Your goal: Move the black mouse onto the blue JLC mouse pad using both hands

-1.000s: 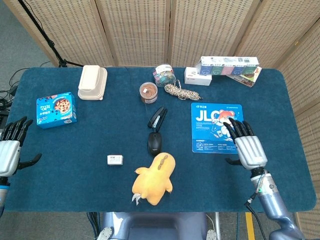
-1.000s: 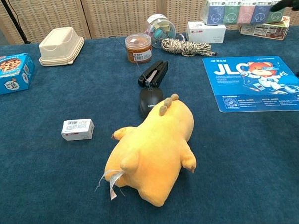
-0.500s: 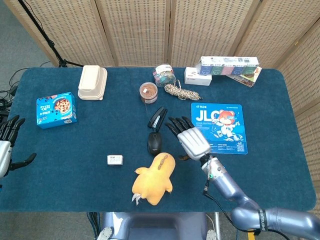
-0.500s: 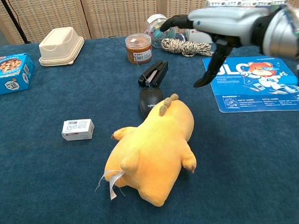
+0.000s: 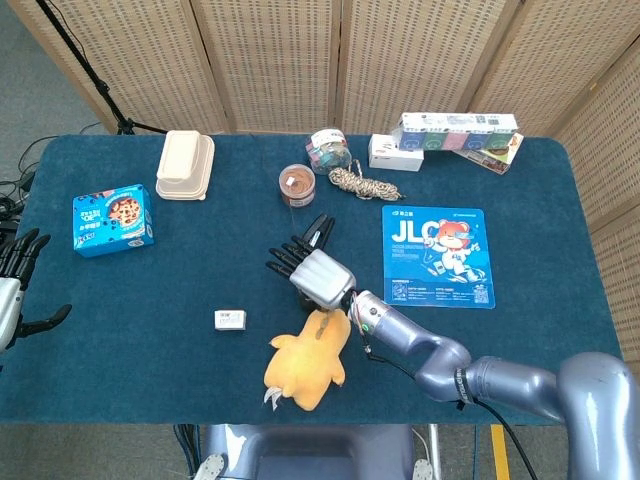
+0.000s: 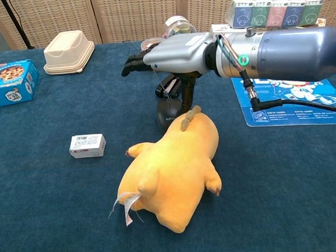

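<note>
The black mouse [image 6: 167, 116] lies between a black stapler and a yellow plush toy; in the head view my right hand hides it. My right hand [image 5: 312, 268] [image 6: 173, 52] hovers flat over the mouse with its fingers stretched out to the left, holding nothing. Its thumb [image 6: 188, 94] hangs down close beside the mouse; contact cannot be judged. The blue JLC mouse pad [image 5: 435, 255] [image 6: 303, 95] lies to the right, partly behind my right forearm in the chest view. My left hand [image 5: 15, 288] stays at the table's far left edge with its fingers spread and nothing in it.
The yellow plush toy [image 5: 308, 355] [image 6: 170, 170] lies just in front of the mouse, touching it. The stapler [image 5: 322, 228] sits right behind it. A small white box [image 5: 230, 319] is to the left. A blue cookie box [image 5: 112, 219], jar [image 5: 297, 185], rope [image 5: 362, 182] stand further back.
My right hand has swept left from the mouse pad's right edge, across the pad, to above the mouse. My left hand has drifted slightly outward at the table's left edge.
</note>
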Motion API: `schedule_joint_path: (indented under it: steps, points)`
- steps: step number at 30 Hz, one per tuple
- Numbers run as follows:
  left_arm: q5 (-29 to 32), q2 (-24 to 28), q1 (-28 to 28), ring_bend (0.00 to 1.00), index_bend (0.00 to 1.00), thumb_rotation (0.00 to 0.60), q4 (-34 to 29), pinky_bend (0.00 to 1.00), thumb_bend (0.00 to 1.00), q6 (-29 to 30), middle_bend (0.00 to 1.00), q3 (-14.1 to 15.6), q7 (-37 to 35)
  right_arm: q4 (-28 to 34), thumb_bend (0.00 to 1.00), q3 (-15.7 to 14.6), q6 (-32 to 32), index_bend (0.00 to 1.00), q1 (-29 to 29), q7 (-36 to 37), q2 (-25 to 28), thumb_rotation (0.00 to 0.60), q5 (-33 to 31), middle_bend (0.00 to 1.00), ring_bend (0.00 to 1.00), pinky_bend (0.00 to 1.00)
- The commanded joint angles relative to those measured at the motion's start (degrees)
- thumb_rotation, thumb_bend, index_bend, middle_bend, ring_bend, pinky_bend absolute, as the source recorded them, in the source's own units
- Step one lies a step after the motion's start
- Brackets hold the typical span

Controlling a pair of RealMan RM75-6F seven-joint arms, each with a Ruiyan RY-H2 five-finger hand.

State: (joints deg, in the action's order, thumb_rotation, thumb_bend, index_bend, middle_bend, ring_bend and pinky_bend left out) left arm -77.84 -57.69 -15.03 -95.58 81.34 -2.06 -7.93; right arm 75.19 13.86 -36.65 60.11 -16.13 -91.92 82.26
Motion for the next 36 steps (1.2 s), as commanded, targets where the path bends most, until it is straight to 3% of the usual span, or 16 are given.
schedule_joint_path:
  steps: [1, 13, 24, 29, 32, 36]
  points:
    - [0.17, -0.28, 0.09, 0.00, 0.00, 0.600, 0.04, 0.01, 0.20, -0.52, 0.00, -0.37, 0.43, -3.79, 0.00, -3.65, 2.79, 0.05, 3.15, 4.35, 0.32, 0.600, 5.84, 0.00, 0.00, 0.00]
    - [1.15, -1.03, -0.45, 0.00, 0.00, 0.600, -0.59, 0.00, 0.20, -3.40, 0.00, -1.92, 2.97, -12.18, 0.00, -12.05, -0.17, 0.16, 7.55, 14.92, 0.45, 0.600, 16.69, 0.00, 0.00, 0.00]
    - [0.80, -1.18, -0.24, 0.00, 0.00, 0.600, -0.85, 0.00, 0.20, -4.48, 0.00, -2.49, 3.33, -18.39, 0.00, -15.76, -2.61, 0.18, 8.85, 17.97, -3.08, 0.600, 19.43, 0.00, 0.00, 0.00]
    - [0.58, -0.96, -0.18, 0.00, 0.00, 0.600, -0.72, 0.00, 0.20, -5.11, 0.00, -2.68, 2.64, -21.17, 0.00, -17.13, -4.11, 0.23, 8.97, 19.67, -4.79, 0.600, 20.21, 0.03, 0.00, 0.00]
    - [0.53, -0.90, -0.13, 0.00, 0.00, 0.600, -0.68, 0.00, 0.20, -5.35, 0.00, -2.81, 2.37, -22.54, 0.00, -18.02, -5.12, 0.29, 9.05, 21.22, -5.52, 0.600, 20.84, 0.07, 0.00, 0.05]
    - [0.41, -0.96, -0.09, 0.00, 0.00, 0.600, -0.66, 0.00, 0.20, -5.60, 0.00, -2.95, 2.49, -25.20, 0.01, -19.59, -7.42, 0.36, 8.94, 24.19, -6.78, 0.600, 22.07, 0.17, 0.04, 0.19]
